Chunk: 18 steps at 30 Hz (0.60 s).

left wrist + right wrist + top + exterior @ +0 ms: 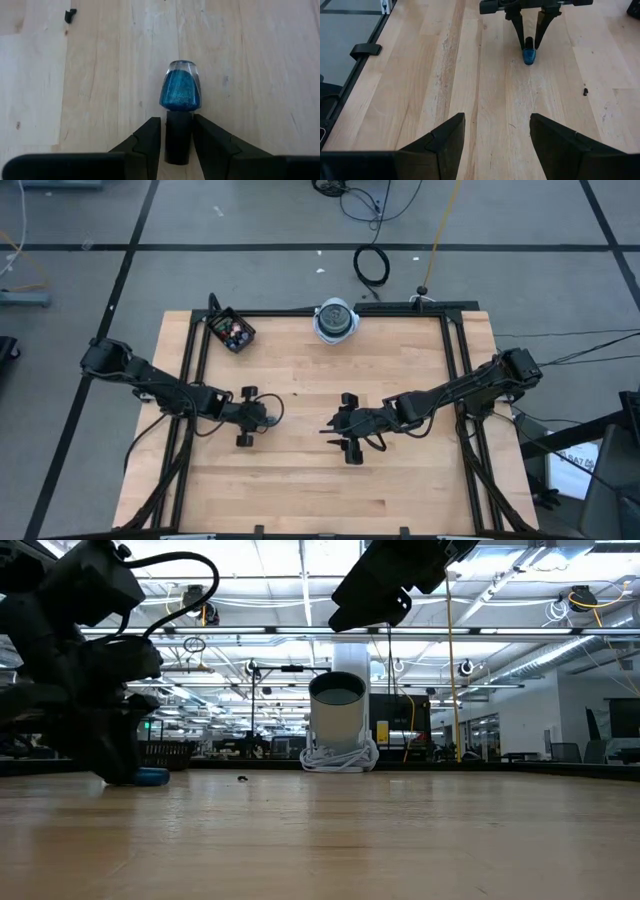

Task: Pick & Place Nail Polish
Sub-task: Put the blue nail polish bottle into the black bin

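A blue glitter nail polish bottle (180, 91) with a dark cap lies on its side on the wooden table (400, 480). It also shows in the right wrist view (529, 56) and the low view (152, 777). My left gripper (177, 122) is at the table's middle left (262, 418), part open around the bottle's cap. My right gripper (497, 145) is open and empty, a little right of centre (332, 427), facing the left gripper. A small black box (232, 330) holding more small bottles stands at the far left. My left gripper has the bottle's dark cap (179, 137) between its two fingers, one on each side. The fingers come from the table's left, slanting down, and lie along the bottle. The bottle lies on the table, its glass end (529, 59) pointing toward the table's right.
A round white-and-blue disc (336, 320) stands at the far edge's middle; in the low view it is a cylinder (338, 725). A small dark speck (294, 394) lies on the wood between the grippers. Black rails (455, 370) run along the table's sides.
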Each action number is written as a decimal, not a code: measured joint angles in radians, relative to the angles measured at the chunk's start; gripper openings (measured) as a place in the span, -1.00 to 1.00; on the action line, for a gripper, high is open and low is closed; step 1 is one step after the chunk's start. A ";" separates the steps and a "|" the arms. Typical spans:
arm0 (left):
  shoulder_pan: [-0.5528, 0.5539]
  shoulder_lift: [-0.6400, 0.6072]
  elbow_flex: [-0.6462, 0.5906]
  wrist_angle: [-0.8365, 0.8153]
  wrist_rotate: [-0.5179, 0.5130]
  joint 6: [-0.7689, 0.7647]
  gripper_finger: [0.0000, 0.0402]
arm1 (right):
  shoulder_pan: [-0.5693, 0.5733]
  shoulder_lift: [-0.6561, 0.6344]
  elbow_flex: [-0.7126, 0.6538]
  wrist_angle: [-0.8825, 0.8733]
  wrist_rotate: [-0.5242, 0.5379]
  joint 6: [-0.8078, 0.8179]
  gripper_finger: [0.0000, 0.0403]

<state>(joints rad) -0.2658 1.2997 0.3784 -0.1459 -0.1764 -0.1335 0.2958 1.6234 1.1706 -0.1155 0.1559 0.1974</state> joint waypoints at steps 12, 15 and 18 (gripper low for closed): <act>0.035 0.033 -0.028 0.033 0.033 -0.044 -0.71 | 0.000 0.000 0.000 0.000 0.000 0.000 0.04; 0.037 0.037 -0.029 0.059 0.024 -0.041 -0.83 | 0.000 0.000 0.000 0.000 0.000 0.000 0.04; 0.037 0.035 -0.032 0.086 0.014 -0.052 -0.83 | 0.000 0.000 0.000 0.000 0.000 0.000 0.04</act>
<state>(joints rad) -0.2291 1.3348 0.3461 -0.0600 -0.1628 -0.1857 0.2958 1.6234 1.1706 -0.1158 0.1558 0.1974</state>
